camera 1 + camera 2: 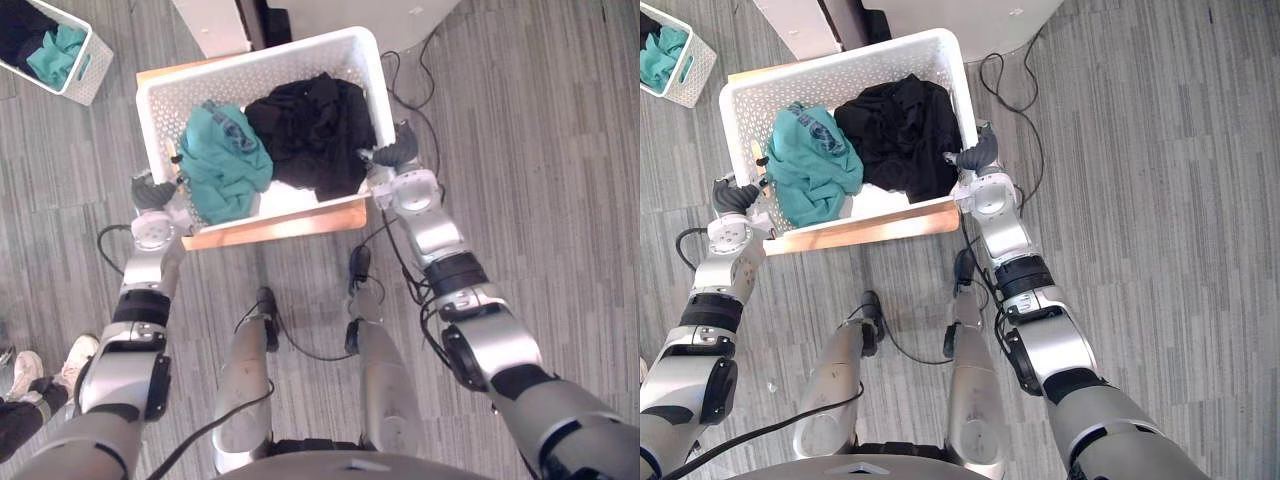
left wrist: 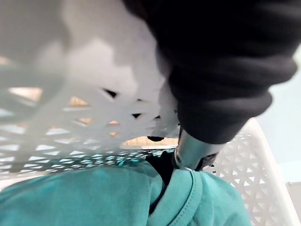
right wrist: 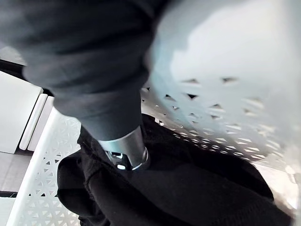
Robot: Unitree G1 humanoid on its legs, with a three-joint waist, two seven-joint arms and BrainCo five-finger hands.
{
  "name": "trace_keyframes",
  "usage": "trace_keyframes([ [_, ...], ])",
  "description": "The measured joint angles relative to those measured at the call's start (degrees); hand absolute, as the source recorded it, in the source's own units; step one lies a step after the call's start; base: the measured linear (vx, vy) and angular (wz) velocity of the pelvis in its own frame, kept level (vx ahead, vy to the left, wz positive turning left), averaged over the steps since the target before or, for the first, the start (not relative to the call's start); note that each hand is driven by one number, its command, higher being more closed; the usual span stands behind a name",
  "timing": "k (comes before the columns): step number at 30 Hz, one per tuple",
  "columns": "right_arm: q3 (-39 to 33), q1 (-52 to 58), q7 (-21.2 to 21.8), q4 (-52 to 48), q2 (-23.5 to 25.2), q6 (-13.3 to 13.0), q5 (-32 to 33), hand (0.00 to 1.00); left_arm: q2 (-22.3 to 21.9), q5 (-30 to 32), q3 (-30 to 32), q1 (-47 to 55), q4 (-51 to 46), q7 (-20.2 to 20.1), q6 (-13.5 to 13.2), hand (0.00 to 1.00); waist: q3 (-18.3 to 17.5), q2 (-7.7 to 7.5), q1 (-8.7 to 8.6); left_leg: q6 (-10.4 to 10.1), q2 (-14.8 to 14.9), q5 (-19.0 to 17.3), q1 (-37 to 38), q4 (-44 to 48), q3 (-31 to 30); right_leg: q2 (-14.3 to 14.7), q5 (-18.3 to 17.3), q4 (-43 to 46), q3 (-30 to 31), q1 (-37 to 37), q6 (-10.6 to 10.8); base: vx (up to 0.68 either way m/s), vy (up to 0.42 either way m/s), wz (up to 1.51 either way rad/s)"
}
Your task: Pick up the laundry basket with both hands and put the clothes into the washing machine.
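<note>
Laundry basket [image 1: 255,70] sits at upper centre of the frame over a wooden desk [image 1: 280,225], with the teal garment [image 1: 225,160] and black garment [image 1: 310,135] inside. The left hand [image 1: 152,192] and right hand [image 1: 395,152] have their fingers grasping its side walls. The grip looks made; lifting, carrying and loading remain.

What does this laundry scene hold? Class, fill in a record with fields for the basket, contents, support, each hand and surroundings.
Basket: white perforated laundry basket
Support: wooden board showing beneath it
Contents: teal garment on the robot's left, black garment on its right
Left grasp: left hand clasps the basket's left wall
Right grasp: right hand clasps the right wall
Surroundings: smaller white basket with clothes, far left on the floor
</note>
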Motion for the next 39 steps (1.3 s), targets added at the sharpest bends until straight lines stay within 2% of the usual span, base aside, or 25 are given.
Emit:
trace_keyframes([
  [6,0.0,1.1,-1.0,-1.1,0.5,-0.3,0.9,1.0,1.2,1.0,-2.1,0.4,-0.1,-0.4,1.1,1.0,0.0,0.04,0.04,0.0,0.0,0.0,0.2,0.0,0.1,0.0,0.0,0.0,0.2,0.0,0.0,-0.04,-0.019,-0.01],
  [15,0.0,5.3,-2.2,-1.3,1.5,-1.3,5.2,1.0,-0.1,0.9,-2.4,4.0,-0.5,-1.2,2.0,1.0,-0.6,0.03,0.24,-0.1,0.0,0.1,3.0,-1.2,1.0,0.1,-0.1,-0.1,1.0,1.9,-0.2,-0.04,-0.016,-0.04],
  [21,1.0,12.2,-2.2,-3.8,1.8,-0.4,6.8,1.0,-0.7,0.2,-3.3,8.7,-1.8,-2.6,2.9,1.0,-0.8,-0.01,0.22,-0.6,0.1,0.9,7.3,-4.0,0.9,0.5,-1.0,-0.1,0.6,5.0,-0.8,-0.02,-0.014,0.0],
  [24,2.3,16.2,-2.1,-6.6,1.7,0.4,7.2,1.0,-0.6,-0.9,-3.2,14.0,-7.1,-3.3,3.7,1.0,-0.8,0.0,0.02,-0.9,0.1,1.7,10.6,-6.4,0.8,0.6,-1.9,-0.1,0.1,7.5,-0.8,0.02,-0.023,0.03],
  [27,2.5,20.1,-1.6,-10.8,1.6,1.3,7.2,1.0,-0.8,-2.0,-2.8,20.0,-13.3,-4.2,4.0,1.0,-0.8,0.01,-0.1,-1.4,0.3,2.0,14.6,-8.0,0.7,1.0,-2.6,0.0,-0.4,10.8,-0.9,0.04,-0.01,0.03],
  [30,1.3,25.2,0.7,-18.4,1.2,1.3,7.2,1.0,-2.6,-4.3,-0.2,27.3,-21.6,-6.4,3.8,1.0,-1.4,0.14,-0.54,-1.2,0.2,1.8,19.2,-9.4,0.7,1.1,-4.3,0.5,-0.5,14.7,-0.9,0.01,0.005,0.03],
  [34,-1.8,29.6,3.4,-19.6,1.6,1.2,7.1,1.0,-5.2,-4.3,0.3,31.9,-23.6,-8.7,3.5,1.0,-4.7,0.23,-0.54,-1.1,0.0,1.8,20.9,-10.3,0.5,1.0,-4.9,0.0,-0.8,16.5,-1.0,0.01,0.009,0.03],
  [35,-2.9,31.8,4.6,-20.1,1.6,1.2,7.1,1.0,-6.7,-4.3,0.3,33.5,-23.6,-9.6,3.5,1.0,-5.1,0.66,-0.69,-1.0,0.1,1.6,22.1,-10.6,0.2,1.1,-5.3,0.0,-1.2,18.0,-0.9,0.03,0.015,0.1],
  [39,-4.9,37.0,6.8,-21.3,1.8,1.3,6.9,1.0,-9.9,-4.3,0.2,37.8,-23.6,-12.0,3.8,1.0,-7.7,0.84,-1.63,-0.9,0.1,1.4,24.1,-11.2,-0.1,1.1,-5.8,-0.3,-1.8,19.9,-0.6,0.01,0.018,0.05],
])
